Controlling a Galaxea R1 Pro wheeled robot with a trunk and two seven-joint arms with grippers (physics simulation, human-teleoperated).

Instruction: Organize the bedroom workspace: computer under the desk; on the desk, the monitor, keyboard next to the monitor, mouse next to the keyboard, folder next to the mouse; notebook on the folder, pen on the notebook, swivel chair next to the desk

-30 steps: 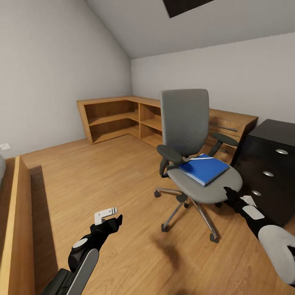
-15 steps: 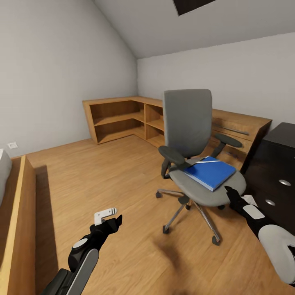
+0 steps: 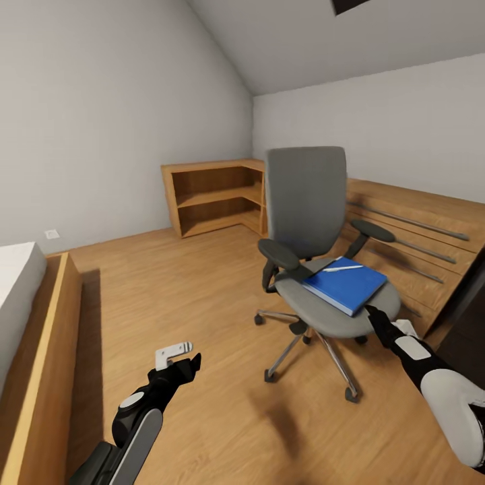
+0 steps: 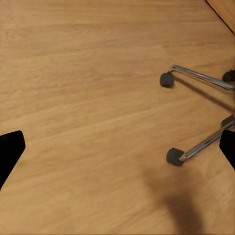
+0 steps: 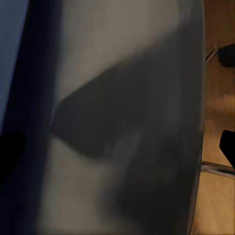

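The swivel chair, with grey seat and tall grey back, stands mid-room on its chrome star base. On its seat lies the blue folder, and a thin white stick like a pen rests on it. My right gripper is open at the seat's near right edge, just below the folder. The right wrist view has the grey seat up close between the fingers. My left gripper hangs open over bare floor, left of the chair's casters. A dark sliver of the desk shows at the far right.
Light wooden low shelving fills the far corner. A low wooden drawer run lines the right wall behind the chair. A bed with a wooden frame borders the left. Wood floor lies open between bed and chair.
The whole view has shifted. The shelving slid right in the picture and the dark desk almost left it. The chair and both grippers keep their places in the picture.
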